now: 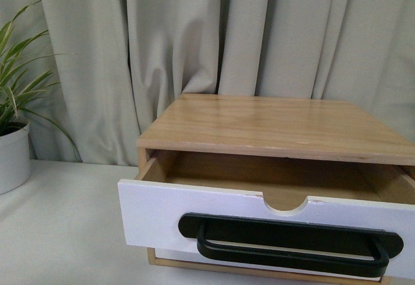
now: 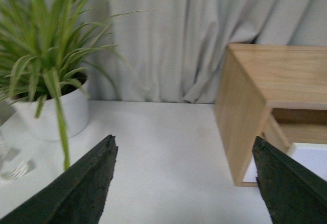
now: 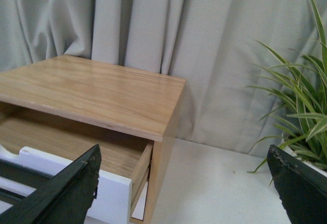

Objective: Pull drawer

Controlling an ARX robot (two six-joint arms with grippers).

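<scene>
We see soft, even light and faint shadows; the left wrist view is blurred, the others sharper.

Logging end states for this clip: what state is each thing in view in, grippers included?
drawer: pulled partly out, light wood inside showing, nothing seen in it
black bar handle: free, no gripper on it
cabinet: upright on the table, top bare
left gripper: open, holding nothing
right gripper: open, holding nothing
potted plant: upright
</scene>
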